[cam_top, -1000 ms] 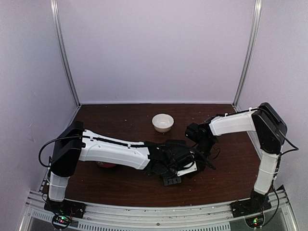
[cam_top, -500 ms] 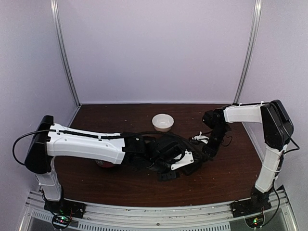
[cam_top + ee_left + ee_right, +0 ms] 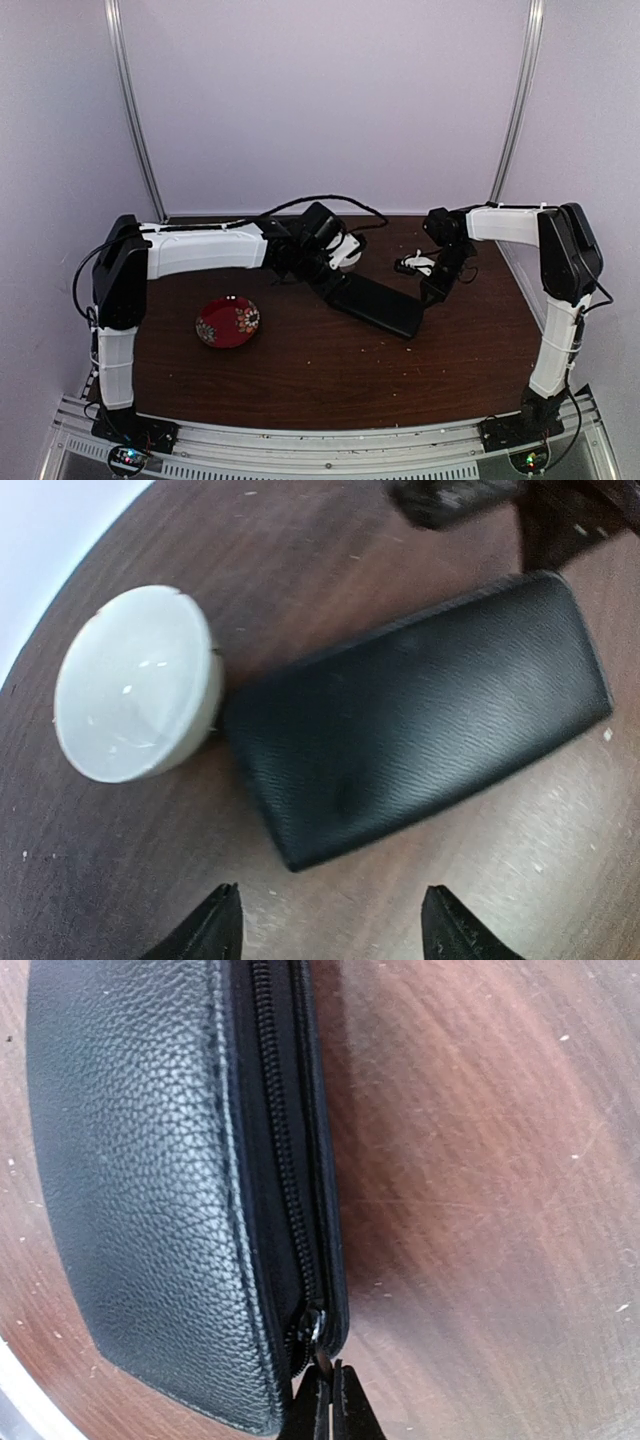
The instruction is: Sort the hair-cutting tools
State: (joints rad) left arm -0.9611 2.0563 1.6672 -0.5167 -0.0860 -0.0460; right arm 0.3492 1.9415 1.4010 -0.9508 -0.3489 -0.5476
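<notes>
No scissors and no thin black stick show in any view. The flat black zipped case [image 3: 375, 303] lies diagonally on the brown table, closed. My right gripper [image 3: 432, 290] is at its right end, shut on the small metal zipper pull [image 3: 318, 1335] at the case's corner [image 3: 140, 1180]. My left gripper [image 3: 318, 262] is open and empty, hovering just off the case's left end [image 3: 420, 710], with the table between its fingertips [image 3: 222, 920].
A white bowl [image 3: 135, 695] stands right beside the case's left end, partly hidden by my left arm in the top view [image 3: 347, 248]. A red patterned plate [image 3: 227, 321] sits at the front left. Side walls close in the table.
My left arm has swung from the front middle back toward the bowl, uncovering the case and the red plate. My right gripper has come to the case's right end.
</notes>
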